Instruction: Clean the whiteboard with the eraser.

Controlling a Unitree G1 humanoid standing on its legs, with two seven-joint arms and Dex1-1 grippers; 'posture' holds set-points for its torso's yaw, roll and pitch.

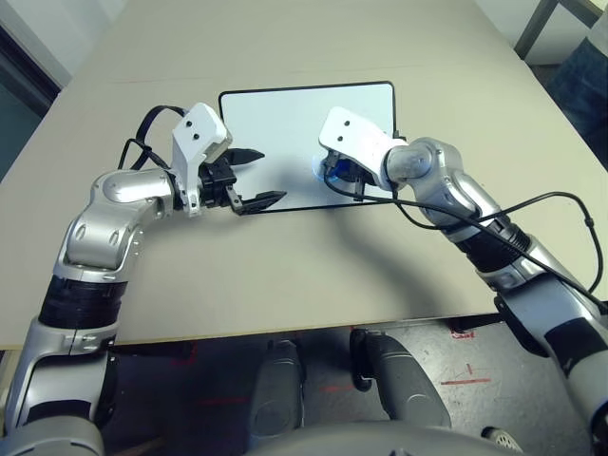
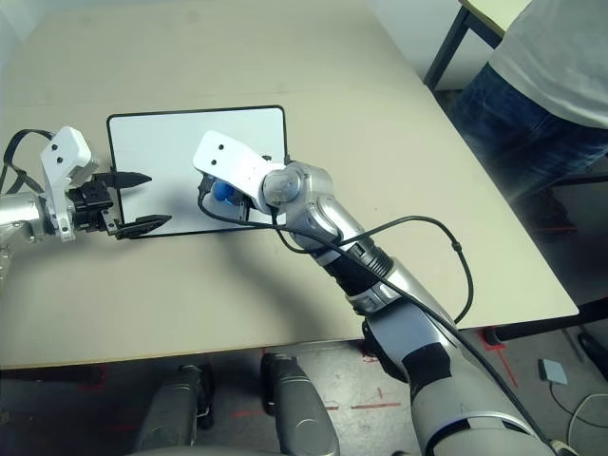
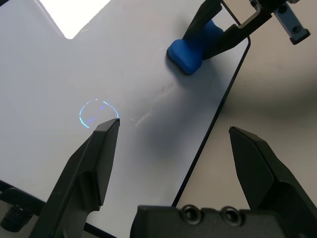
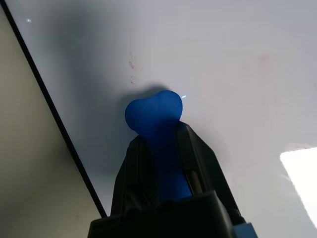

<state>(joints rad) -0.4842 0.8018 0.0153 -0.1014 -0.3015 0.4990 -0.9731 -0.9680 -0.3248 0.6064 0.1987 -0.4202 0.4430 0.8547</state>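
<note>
The whiteboard [image 1: 285,123] lay flat on the table [image 1: 380,275]; the right gripper [image 4: 163,144] was clamped on the eraser [image 4: 151,116], whose free end sat at or just above the board near its front edge; the left gripper [image 1: 256,178] hung wide and empty over the board's near left corner. The wiping step looked in hand; faint reddish specks [image 4: 132,63] showed just beyond the eraser, so the next stroke probably called for pressing down and sweeping across them.
</note>
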